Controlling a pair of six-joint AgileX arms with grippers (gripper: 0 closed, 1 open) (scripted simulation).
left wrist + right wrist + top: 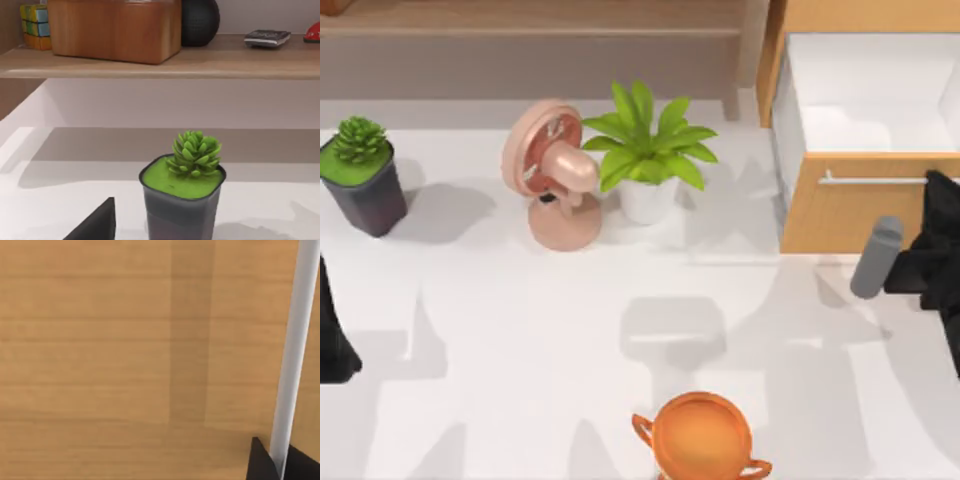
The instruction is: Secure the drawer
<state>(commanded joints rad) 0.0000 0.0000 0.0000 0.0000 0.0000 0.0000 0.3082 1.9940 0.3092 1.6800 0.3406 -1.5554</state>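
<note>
While looking down from above, find the drawer (850, 215) at the table's (520, 350) right side, toward the top of the view, pulled well out, with white inner walls open to the camera and the light orange-brown front panel facing the table. Note the thin silver handle (875, 181) running across that panel near its upper edge. See the right gripper (942, 182) at the bar's right end, up against the panel. From the right wrist, read the same wooden front (100, 340) very close, with the silver bar (295, 340) passing between two dark fingertips (257, 462), one pressed to each side of it: closed on the handle, holding nothing else. Place the left gripper (332, 340) parked at the table's left edge, well apart from the drawer; cannot tell how far open it is, with just a dark corner of it (95, 225) caught by its own wrist camera. Near it, spot a succulent in a dark pot (360, 170) (182, 195). Farther right, count a pink desk fan (555, 175), just beside it a leafy plant in a white pot (648, 150), and an orange two-handled pot (702, 438) at the near edge. Behind the succulent, make out a wooden shelf (200, 62) bearing a wooden box (115, 27) and a black ball (200, 20).
</note>
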